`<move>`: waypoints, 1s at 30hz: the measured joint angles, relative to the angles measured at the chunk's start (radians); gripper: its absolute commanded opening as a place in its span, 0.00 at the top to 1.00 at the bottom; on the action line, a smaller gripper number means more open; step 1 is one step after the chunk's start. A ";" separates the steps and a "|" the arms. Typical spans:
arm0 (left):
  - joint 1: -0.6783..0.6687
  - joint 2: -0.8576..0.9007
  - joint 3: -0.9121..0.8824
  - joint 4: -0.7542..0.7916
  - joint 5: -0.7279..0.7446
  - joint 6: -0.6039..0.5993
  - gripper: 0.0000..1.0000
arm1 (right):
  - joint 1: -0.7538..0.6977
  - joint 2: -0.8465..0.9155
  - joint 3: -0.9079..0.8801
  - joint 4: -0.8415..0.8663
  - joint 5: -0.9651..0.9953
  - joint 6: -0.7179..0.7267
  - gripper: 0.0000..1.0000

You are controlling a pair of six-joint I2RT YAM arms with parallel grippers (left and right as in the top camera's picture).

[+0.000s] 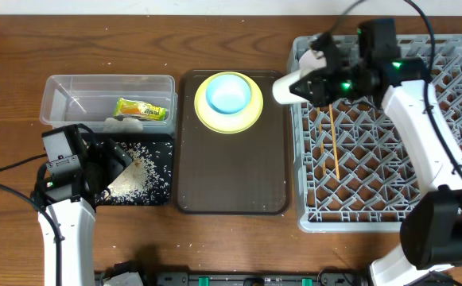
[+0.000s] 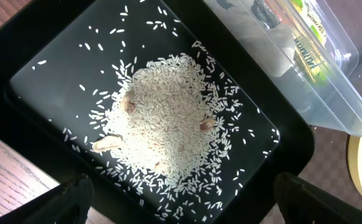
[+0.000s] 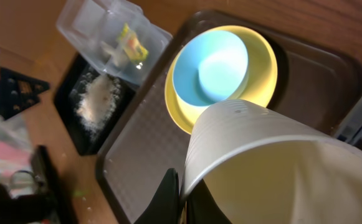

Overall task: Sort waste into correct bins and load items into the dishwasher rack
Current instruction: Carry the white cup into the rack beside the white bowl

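My right gripper [image 1: 310, 83] is shut on the rim of the small white cup [image 1: 289, 87], holding it tilted at the left edge of the grey dishwasher rack [image 1: 453, 135]; the cup fills the right wrist view [image 3: 261, 162]. The chopsticks [image 1: 334, 144] lie in the rack. The light blue bowl [image 1: 229, 93] sits on the yellow plate [image 1: 250, 117]. My left gripper [image 1: 110, 165] is open above the black tray [image 1: 163, 195], over the rice [image 2: 165, 121]. The clear tub [image 1: 71, 87] holds the snack wrapper [image 1: 143, 110] and the white tissue [image 1: 123, 124]. The pinkish-outside bowl is mostly hidden behind my right gripper.
The plate and bowl rest at the far end of the dark brown serving tray [image 1: 231, 175], which lies between the bins and the rack. A few rice grains are scattered on the wooden table in front of the trays.
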 measured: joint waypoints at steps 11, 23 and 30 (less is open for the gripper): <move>0.000 0.000 0.000 0.000 0.000 0.000 0.05 | -0.094 0.001 -0.262 0.274 -0.213 -0.015 0.99; 0.000 0.000 0.000 0.000 0.000 0.000 0.05 | -0.107 0.001 -0.332 0.367 -0.255 -0.020 0.99; 0.000 0.000 0.000 0.000 0.000 0.000 0.05 | -0.116 0.001 -0.332 0.371 -0.239 -0.044 0.99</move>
